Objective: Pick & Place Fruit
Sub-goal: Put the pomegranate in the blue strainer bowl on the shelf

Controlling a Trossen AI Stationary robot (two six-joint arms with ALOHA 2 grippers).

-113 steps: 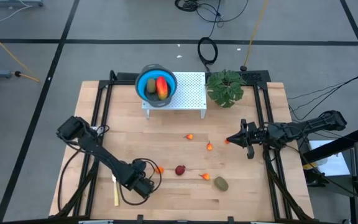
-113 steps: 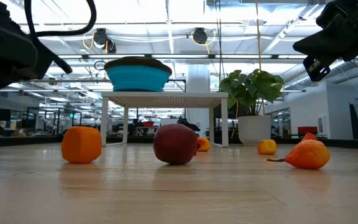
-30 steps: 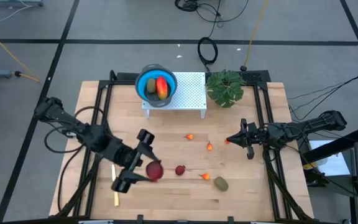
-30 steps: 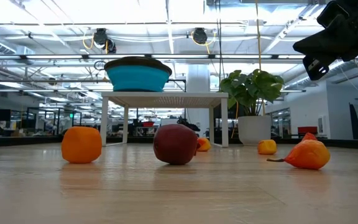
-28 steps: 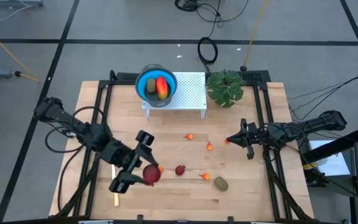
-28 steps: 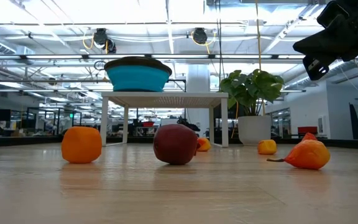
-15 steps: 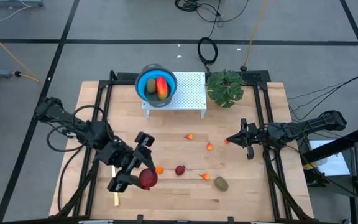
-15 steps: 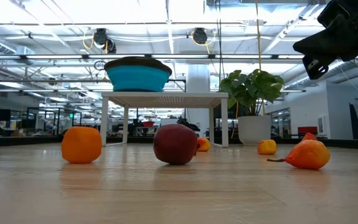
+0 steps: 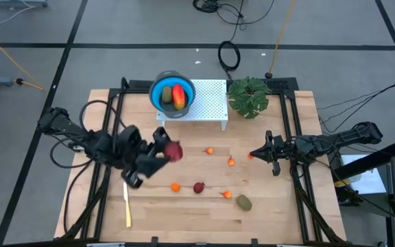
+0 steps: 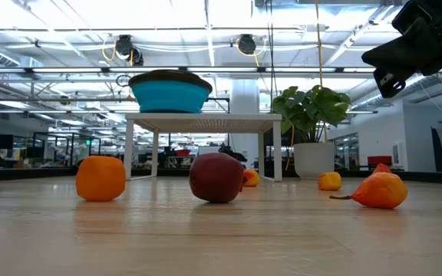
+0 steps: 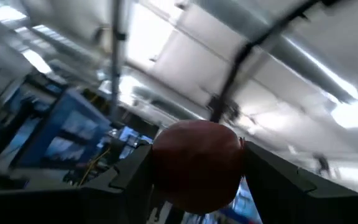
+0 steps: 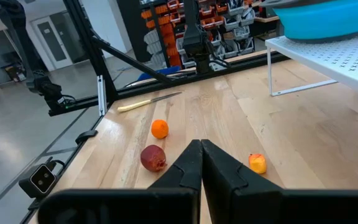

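From the high view I've got the left tool (image 9: 162, 152) lifted over the slatted wooden surface (image 9: 184, 213), clamped on a round dark red ball (image 9: 174, 151), just in front of the white perforated stand (image 9: 208, 103). On that stand sits the blue bowl (image 9: 158, 92), holding two fruits: one oblong red-orange piece (image 9: 179, 92) and one olive-brown oval (image 9: 167, 95). Loose on the wood I count a second dark red ball (image 9: 199, 186), one olive-brown oval (image 9: 243, 202), a small round orange (image 9: 175, 186) and four tiny orange bits scattered through the middle. A slim cream-yellow knife (image 9: 127, 206) lies near the left front edge, and a leafy green plant (image 9: 248, 96) stands beside the stand. The right tool (image 9: 254, 155) waits at the right side, fingers pressed together, empty. Low view: the orange (image 10: 100, 178) and the red ball (image 10: 216, 177) look smooth and glossy, the bowl (image 10: 170, 92) up on the stand behind them. Left wrist view: the held ball (image 11: 196, 164) fills the gap between both dark fingers (image 11: 129, 174), ceiling behind it. Right wrist view: closed fingers (image 12: 188, 167) point at the red ball (image 12: 153, 157), the orange (image 12: 159, 128) and the knife (image 12: 148, 101).
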